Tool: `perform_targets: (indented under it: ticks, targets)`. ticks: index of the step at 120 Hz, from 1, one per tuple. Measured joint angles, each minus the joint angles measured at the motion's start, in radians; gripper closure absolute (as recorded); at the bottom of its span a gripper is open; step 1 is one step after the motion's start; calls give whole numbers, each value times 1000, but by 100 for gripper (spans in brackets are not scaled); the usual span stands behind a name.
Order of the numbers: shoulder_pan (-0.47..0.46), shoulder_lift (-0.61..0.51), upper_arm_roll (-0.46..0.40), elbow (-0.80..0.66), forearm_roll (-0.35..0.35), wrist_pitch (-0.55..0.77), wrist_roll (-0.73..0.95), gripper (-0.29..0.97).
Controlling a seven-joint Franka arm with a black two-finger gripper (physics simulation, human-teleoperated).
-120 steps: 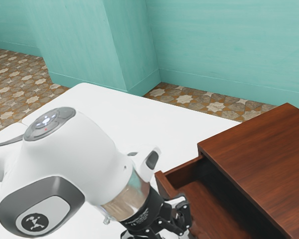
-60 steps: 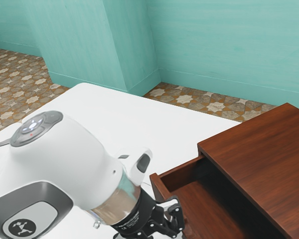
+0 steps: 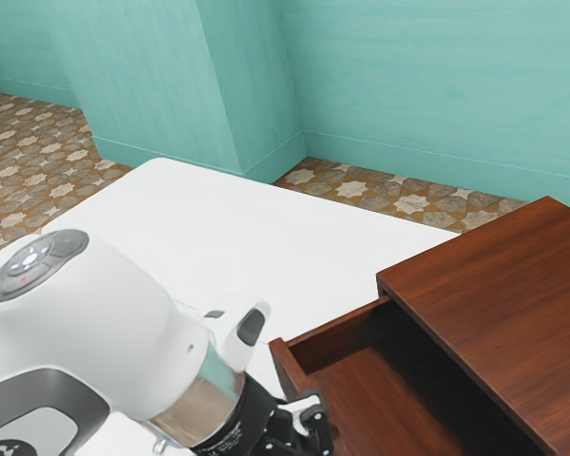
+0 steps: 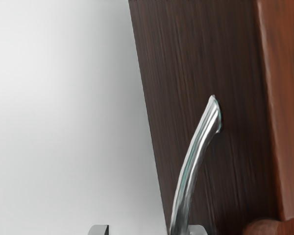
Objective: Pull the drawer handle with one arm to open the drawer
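Note:
A dark wooden cabinet (image 3: 513, 304) stands on the white table (image 3: 256, 228) at the exterior view's right, and its drawer (image 3: 389, 389) is pulled partly out. My gripper (image 3: 302, 432) is low at the drawer's front panel (image 3: 287, 361). Seen from the wrist, the curved metal handle (image 4: 196, 156) on the front panel (image 4: 186, 63) runs down between my fingertips (image 4: 99, 229). It lies against one fingertip and stands apart from the other, so the gripper (image 4: 147, 230) is open around the handle.
The white arm (image 3: 85, 351) fills the exterior view's lower left. White tabletop (image 4: 63, 122) stretches beside the drawer front. Teal walls and a patterned tile floor (image 3: 399, 195) lie beyond the table.
My arm and gripper have moved toward the exterior view's lower left, and the drawer has slid further out of the cabinet with them.

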Motion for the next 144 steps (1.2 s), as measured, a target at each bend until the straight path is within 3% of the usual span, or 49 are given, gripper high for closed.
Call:
perform_targets:
  ticks: [75, 144]
  targets:
    - [13, -63, 11, -50, 19, -2, -20, 55]
    - [6, -87, 10, -54, 106, -1, -34, 49]
